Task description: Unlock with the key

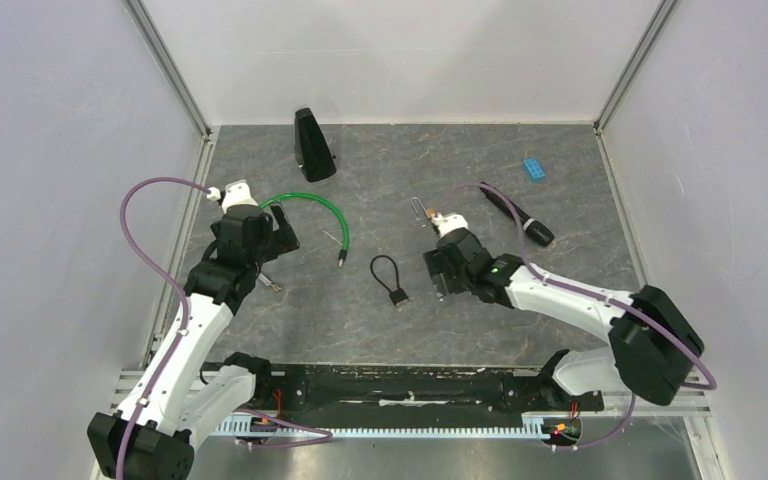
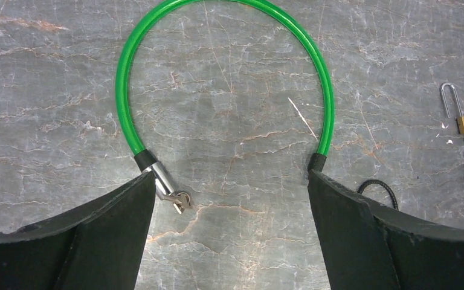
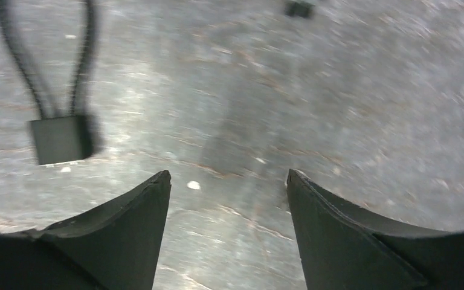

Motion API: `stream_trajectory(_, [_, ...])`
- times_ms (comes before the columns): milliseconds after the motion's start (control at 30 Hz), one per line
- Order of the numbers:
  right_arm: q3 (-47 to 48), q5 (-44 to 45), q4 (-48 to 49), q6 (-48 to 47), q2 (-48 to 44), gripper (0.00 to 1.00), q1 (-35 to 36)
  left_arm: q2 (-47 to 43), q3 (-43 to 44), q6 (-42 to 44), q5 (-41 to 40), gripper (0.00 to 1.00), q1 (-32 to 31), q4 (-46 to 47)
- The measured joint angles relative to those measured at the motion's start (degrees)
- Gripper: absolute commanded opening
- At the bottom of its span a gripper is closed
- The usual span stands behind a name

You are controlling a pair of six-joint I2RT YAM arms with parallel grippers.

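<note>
I am judging it approx. half done: the key [image 2: 180, 199] is sitting in the green cable lock [image 2: 325, 136] beside the left gripper [image 2: 231, 175], which is hanging wide open and empty like the right gripper [image 3: 228, 174], the turn is prob. not done yet, and I am finding no readable text.

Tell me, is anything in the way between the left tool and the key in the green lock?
Nothing visible is. The key sticks out of the silver end of the green cable lock, right beside one finger of the open left tool, only bare table around it.
</note>
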Motion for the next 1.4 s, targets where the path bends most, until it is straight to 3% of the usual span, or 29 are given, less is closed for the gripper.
stream_trajectory(367, [-7.56,-1.95,-1.68,-1.33,-4.42,0.47,-11.82,0.22,0.00,0.00,0.09,0.99,0.00,0.00])
stream_trajectory(800, [-9.42,-7.04,2.27,-2.27,-1.11,0.26,-15.61,0.22,0.00,0.00,0.48,0.98,0.00,0.00])
stream_trajectory(933, [-9.94,-7.50,3.82,-2.91,-1.14,0.00,-15.78,0.24,0.00,0.00,1.20,0.98,0.00,0.00])
stream_trajectory(1233, [-11.61,-13.20,5.79,-1.75,-6.12,0.00,-15.87,-1.07,-0.20,-0.50,7.43,0.98,-0.55,0.42])
stream_trajectory(1400, [-11.82,-17.92,7.39,-0.57,-14.12,0.00,-15.85,-3.21,-0.20,-3.82,12.48,0.99,-5.27,1.14])
